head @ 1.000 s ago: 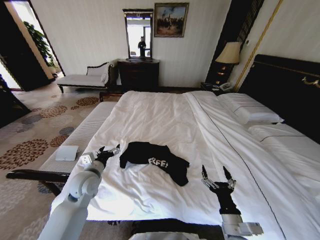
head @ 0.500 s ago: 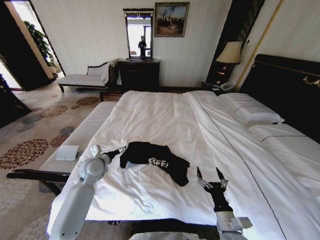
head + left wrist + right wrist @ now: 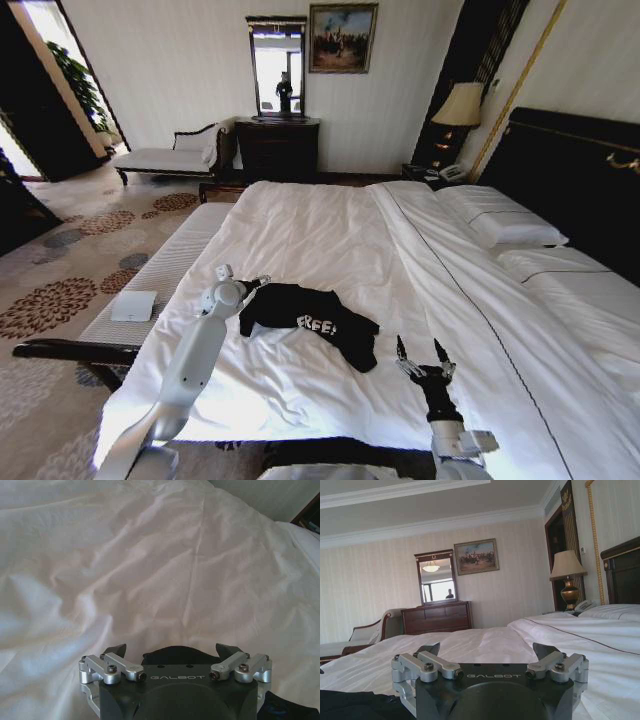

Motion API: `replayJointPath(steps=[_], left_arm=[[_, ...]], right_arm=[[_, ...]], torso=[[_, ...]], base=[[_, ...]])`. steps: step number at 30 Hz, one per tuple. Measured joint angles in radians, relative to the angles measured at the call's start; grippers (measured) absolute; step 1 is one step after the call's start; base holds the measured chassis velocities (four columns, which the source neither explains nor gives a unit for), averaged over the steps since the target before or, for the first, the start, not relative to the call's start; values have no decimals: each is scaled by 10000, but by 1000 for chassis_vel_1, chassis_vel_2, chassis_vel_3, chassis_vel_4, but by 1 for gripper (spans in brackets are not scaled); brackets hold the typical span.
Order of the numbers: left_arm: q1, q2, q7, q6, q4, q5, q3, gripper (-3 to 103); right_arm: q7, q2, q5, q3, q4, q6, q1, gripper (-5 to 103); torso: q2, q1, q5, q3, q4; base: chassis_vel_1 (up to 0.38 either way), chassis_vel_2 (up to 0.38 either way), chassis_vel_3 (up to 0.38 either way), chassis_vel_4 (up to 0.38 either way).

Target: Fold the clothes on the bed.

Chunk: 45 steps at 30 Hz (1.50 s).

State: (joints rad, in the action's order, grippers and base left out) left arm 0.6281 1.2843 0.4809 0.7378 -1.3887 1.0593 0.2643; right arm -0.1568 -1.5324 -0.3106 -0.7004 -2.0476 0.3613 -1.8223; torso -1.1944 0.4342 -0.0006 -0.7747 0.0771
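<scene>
Your black T-shirt [image 3: 310,322] lies crumpled on the white sheet of the bed [image 3: 330,240], near the foot edge and left of the bed's middle, with its white lettering facing up. The fabric is bunched, not laid flat.

Your left end effector [image 3: 258,283] sits at the shirt's left end, right at the dark fabric. In the left wrist view the left end effector [image 3: 172,649] has its fingers spread, with a fold of the T-shirt [image 3: 175,656] lying between them at the base. You cannot confirm from these views whether the fingertips touch the cloth.

Your right end effector [image 3: 421,352] stands low over the sheet, just to the right of the shirt's right end and apart from it, fingers pointing up the bed. The right wrist view shows the right end effector [image 3: 487,650] spread wide with nothing between its fingers; a strip of the black shirt [image 3: 350,702] lies at the frame's lower corner.
</scene>
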Motion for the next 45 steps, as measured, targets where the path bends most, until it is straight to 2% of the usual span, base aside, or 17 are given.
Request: replayJointPath(steps=[8,11,14,17,19,22,24,25,27,28,29,31,35,37,41,43,45], left_arm=[[-148,179,-321,-23,754,-462,-239,100],[-132,249,-437,-106,839,-606,-222,94],[-12,255,-490,-135,704,-636,-164,78],[38,238,-508,-135,613,-637,-158,72],[110,224,-531,-135,555,-637,-146,61],[169,189,-553,-136,477,-639,-113,56],[242,123,-597,-139,345,-640,-55,45],[242,123,-597,-139,345,-640,-55,45],[317,49,-653,-146,192,-653,-12,34],[343,26,-675,-148,141,-659,-3,34],[419,-24,-723,-151,7,-672,13,24],[463,-50,-746,-152,-62,-683,21,24],[858,-233,-871,-172,-597,-806,109,3],[935,-266,-888,-174,-678,-813,134,2],[1342,-408,-931,-198,-1077,-842,322,0],[1729,-561,-969,-215,-1381,-852,510,0],[1916,-635,-1009,-240,-1517,-873,606,0]], right_arm=[[16,-26,-28,10,87,110,1,100],[27,-25,-41,3,86,123,-6,100],[34,-21,-40,-8,90,140,-31,100],[35,-22,-35,-2,100,148,-35,100],[35,-45,-14,35,117,153,-35,100],[37,-68,9,67,122,158,-35,100],[39,-83,28,84,140,181,-37,100],[39,-83,28,84,140,181,-37,100],[41,-85,37,86,174,206,-37,100],[41,-86,39,87,185,214,-37,100],[46,-93,47,96,216,236,-34,100],[49,-101,52,106,229,245,-33,100],[121,-150,71,172,271,271,-30,100],[188,-149,72,185,281,272,-30,100],[979,-102,97,334,349,192,4,100],[1663,70,-328,539,357,-58,52,100],[1795,187,-574,610,357,-143,78,100]], torso=[[0,-2,-1,1,-3],[0,-2,-1,1,-1],[0,-2,-1,0,-3],[-1,-2,-1,1,-3],[-2,-3,-2,2,-2],[-1,-2,-1,1,-2],[-1,-2,-1,1,-2],[-1,-2,-1,1,-2],[-2,-2,-1,1,-2],[-1,-2,-1,1,-2],[-1,-2,-1,1,-2],[-2,-3,-1,2,-2],[-1,-2,-1,2,-1],[-1,-2,-2,1,-2],[-2,-3,-2,2,0],[-2,-2,-1,2,1],[-2,-2,-2,2,2]], base=[[0,0,0,0],[0,0,0,0],[0,0,0,0],[0,0,0,0],[0,0,0,0],[0,0,0,0],[0,0,0,0],[0,0,0,0],[0,0,0,0],[0,0,0,0],[0,0,0,0],[0,0,0,0],[0,0,0,0],[0,0,0,0],[0,0,0,0],[0,0,0,0],[0,0,0,0]])
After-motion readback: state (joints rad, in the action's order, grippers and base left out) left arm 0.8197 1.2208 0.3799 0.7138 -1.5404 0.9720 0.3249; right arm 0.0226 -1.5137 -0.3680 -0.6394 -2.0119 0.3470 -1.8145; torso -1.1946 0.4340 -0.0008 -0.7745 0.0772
